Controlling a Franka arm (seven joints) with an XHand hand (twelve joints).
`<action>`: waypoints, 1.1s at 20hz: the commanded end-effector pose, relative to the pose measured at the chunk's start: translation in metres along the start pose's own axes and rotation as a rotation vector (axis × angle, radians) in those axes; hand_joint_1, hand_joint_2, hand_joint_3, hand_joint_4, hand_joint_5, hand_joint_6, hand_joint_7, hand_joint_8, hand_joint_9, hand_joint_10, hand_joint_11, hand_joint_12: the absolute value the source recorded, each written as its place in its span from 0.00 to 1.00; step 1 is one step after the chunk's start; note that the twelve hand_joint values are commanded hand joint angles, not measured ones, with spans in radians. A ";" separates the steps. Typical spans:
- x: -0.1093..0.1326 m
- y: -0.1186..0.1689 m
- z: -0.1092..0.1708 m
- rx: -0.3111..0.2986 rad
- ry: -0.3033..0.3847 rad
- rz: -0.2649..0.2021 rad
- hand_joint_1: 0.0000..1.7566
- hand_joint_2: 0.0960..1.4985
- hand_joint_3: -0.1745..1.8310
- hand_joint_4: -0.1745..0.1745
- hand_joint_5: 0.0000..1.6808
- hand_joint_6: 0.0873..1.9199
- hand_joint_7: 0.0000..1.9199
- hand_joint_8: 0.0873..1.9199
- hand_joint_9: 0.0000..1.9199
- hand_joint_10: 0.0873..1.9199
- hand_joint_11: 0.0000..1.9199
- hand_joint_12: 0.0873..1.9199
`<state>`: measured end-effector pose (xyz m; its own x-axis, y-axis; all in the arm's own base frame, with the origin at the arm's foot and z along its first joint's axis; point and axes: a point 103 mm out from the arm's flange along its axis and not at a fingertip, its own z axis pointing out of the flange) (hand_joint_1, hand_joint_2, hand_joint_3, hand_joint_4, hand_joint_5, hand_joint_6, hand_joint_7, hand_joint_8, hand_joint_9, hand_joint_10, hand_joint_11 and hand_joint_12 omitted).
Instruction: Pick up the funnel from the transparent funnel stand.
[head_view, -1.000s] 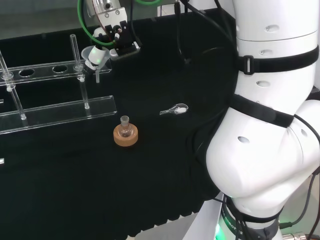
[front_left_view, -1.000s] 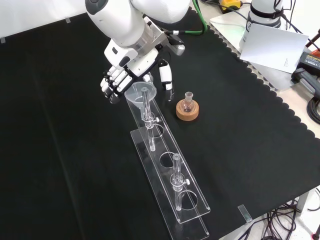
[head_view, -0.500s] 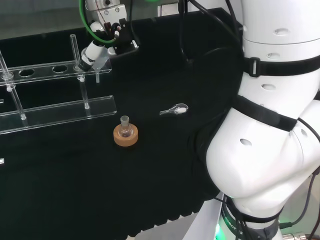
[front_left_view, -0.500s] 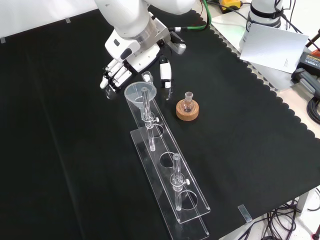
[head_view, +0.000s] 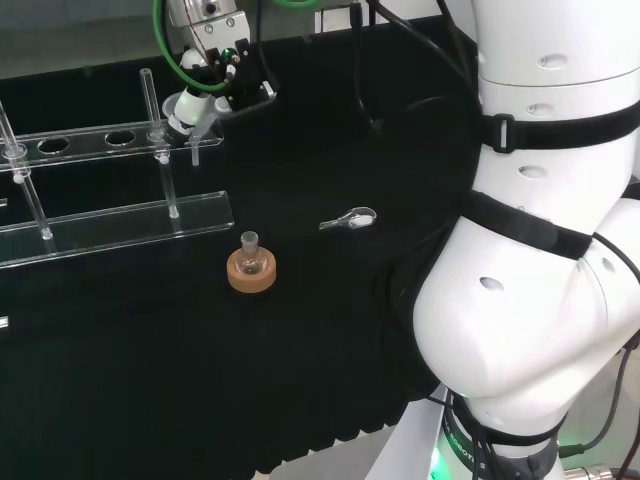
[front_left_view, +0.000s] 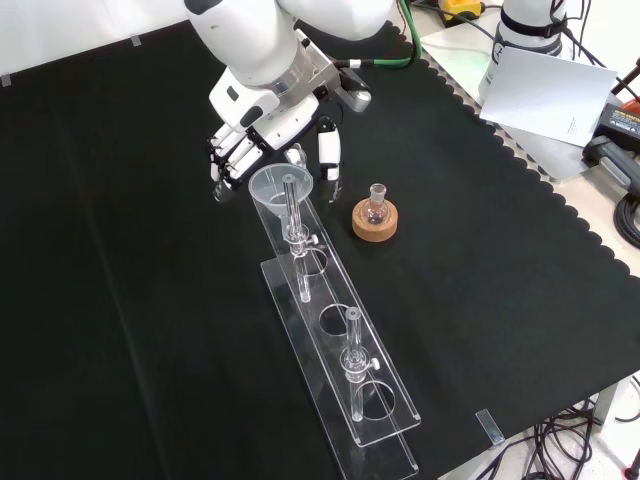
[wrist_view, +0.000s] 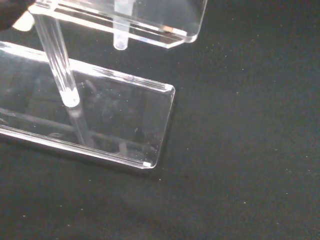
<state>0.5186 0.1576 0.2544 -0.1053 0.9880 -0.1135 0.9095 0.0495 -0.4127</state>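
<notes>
Funnel (front_left_view: 272, 186): a clear cone seated in the end hole of the stand's upper shelf, stem pointing down through it – in the front view it sits at the stand's far end, just below the hand.
Funnel stand (front_left_view: 345, 395): transparent, two-tiered, with upright rods and a row of round holes; it runs diagonally down the front view and lies along the left of the head view (head_view: 110, 225).
Hand (front_left_view: 240, 150): just behind the funnel's rim in the front view, fingers nearly straight and pointing down on one side, thumb (front_left_view: 327, 150) apart on the other – spread, gripping nothing.
Hand, head view (head_view: 200, 100): at the stand's right end, right by the funnel; contact cannot be judged.
Wrist view: the stand's base plate (wrist_view: 125, 125), one rod and the corner of the upper shelf, with the funnel's stem tip (wrist_view: 120, 42) poking below it.
Small flask (front_left_view: 376, 200): upright in a cork ring (front_left_view: 375, 222), on the desk (front_left_view: 120, 300) just right of the stand in the front view.
Clear scoop (head_view: 350, 217): lying on the black cloth, well apart from the stand.
</notes>
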 end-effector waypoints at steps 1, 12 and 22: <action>-0.002 0.003 -0.002 0.019 -0.037 -0.003 0.37 0.41 0.10 0.40 0.12 0.00 0.13 0.26 0.01 0.40 0.00 0.49; -0.003 0.011 -0.009 0.077 -0.111 -0.013 0.36 0.43 0.10 0.49 0.25 0.00 0.25 0.24 0.09 0.38 0.00 0.48; -0.007 0.003 -0.015 0.007 -0.039 -0.013 0.41 0.45 0.13 0.62 0.46 0.01 0.51 0.19 0.33 0.24 0.00 0.58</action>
<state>0.5294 0.1559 0.2601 -0.1516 0.9722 -0.1782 0.8871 0.0543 -0.4584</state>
